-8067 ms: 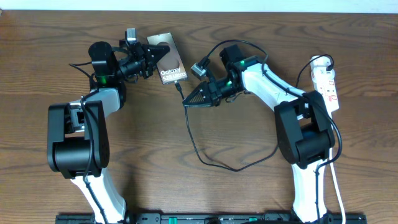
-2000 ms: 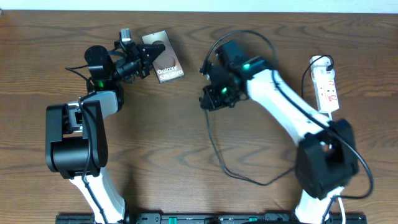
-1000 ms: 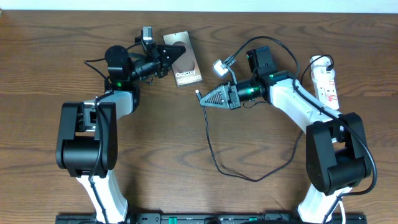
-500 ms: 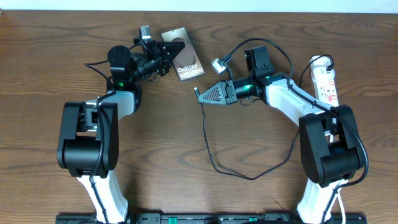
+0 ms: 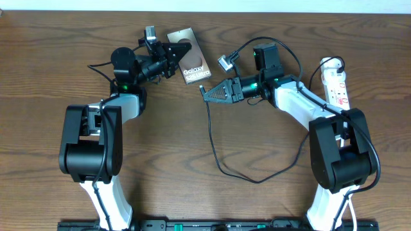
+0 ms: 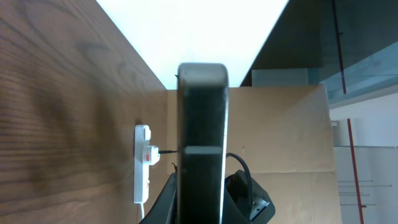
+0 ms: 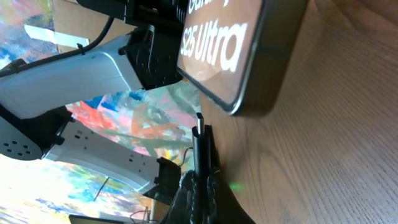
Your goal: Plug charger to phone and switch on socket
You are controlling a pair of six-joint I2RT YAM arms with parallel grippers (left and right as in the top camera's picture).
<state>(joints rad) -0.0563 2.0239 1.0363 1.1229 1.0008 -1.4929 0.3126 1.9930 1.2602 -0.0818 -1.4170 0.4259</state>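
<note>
The phone (image 5: pixel 191 56), a bronze slab with white "Galaxy" lettering, is held at the table's far middle by my left gripper (image 5: pixel 171 54), which is shut on its left edge. In the left wrist view the phone (image 6: pixel 202 124) shows edge-on between the jaws. My right gripper (image 5: pixel 207 94) is shut on the charger (image 5: pixel 214 151) near its connector. In the right wrist view the connector tip (image 7: pixel 199 121) sits just below the phone's end (image 7: pixel 249 62), a small gap apart. The white socket (image 5: pixel 338 83) lies at the far right, with the charger's cable running to it.
The charger's black cable loops across the table's middle (image 5: pixel 257 181) between the arms. The socket's white cord (image 5: pixel 347 189) runs down the right side by the right arm's base (image 5: pixel 337 160). The left arm's base (image 5: pixel 139 228) stands at the left.
The left gripper has swung the phone a little up and right. The right gripper with the charger has moved up and right, nearer the phone's lower end.
</note>
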